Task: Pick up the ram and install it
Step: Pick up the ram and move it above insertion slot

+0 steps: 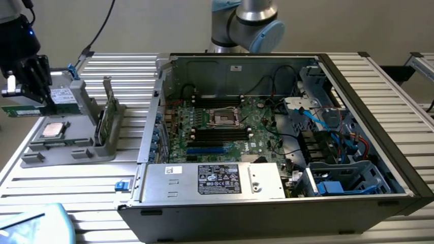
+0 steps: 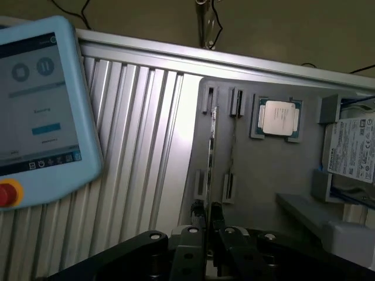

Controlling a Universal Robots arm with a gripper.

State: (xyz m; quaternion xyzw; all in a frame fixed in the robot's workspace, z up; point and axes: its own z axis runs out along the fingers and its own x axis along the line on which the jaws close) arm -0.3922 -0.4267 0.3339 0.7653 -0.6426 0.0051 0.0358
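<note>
Gripper (image 1: 30, 104) hangs at ten o'clock in the exterior view, off the table's (image 1: 68, 183) far corner and well apart from the case (image 1: 271, 208). Its jaws are clamped on the ram (image 1: 17, 111), a green stick held level and lengthwise, poking out toward nine o'clock past the fingers. In the wrist view the fingertips (image 2: 199, 213) stand almost together with a thin edge pinched between them, which looks like the same stick seen edge-on.

Just beside the gripper, toward four o'clock, lies the grey tray (image 1: 68, 147). A silver chip (image 1: 54, 130) sits flat in its pocket, a drive (image 1: 64, 95) rests at the tray's twelve o'clock end, and a green expansion card stands upright in the tray's three o'clock side.

The case lies open at the centre of the exterior view, its board (image 1: 261, 140) facing up. Black slots (image 1: 217, 133) run across the board at six and twelve o'clock of the processor socket (image 1: 224, 118); whether any are filled I cannot tell.

A pale blue pendant (image 1: 34, 226) rests at seven o'clock on the table; the wrist view shows its screen and red button.
</note>
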